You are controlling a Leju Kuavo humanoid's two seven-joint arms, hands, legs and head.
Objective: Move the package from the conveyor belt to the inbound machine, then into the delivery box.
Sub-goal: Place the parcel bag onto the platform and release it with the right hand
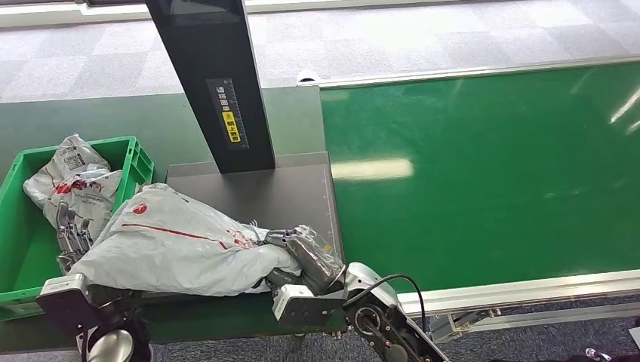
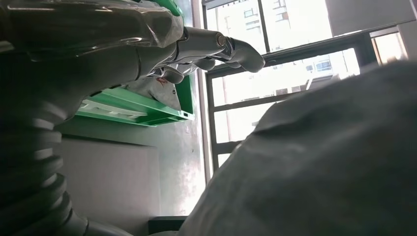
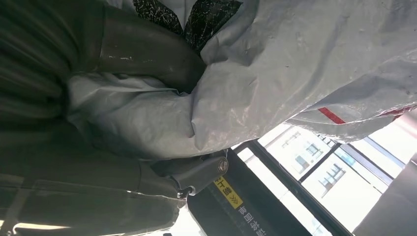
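- Grey carpet tiles [image 1: 392, 38] are covering the floor beyond the machinery.
- Large dark-framed windows [image 2: 295, 64] are letting in bright daylight, with what are probably buildings showing outside.
- Overhead light is glaring off shiny surfaces below.

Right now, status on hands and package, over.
Right robot hand grips the grey package at its end. Left robot hand open at its far side, by the green delivery box. Package lies across the inbound machine's plate, overhanging the box. Box already holds another package.

Head view downward (wrist views close, upturned)
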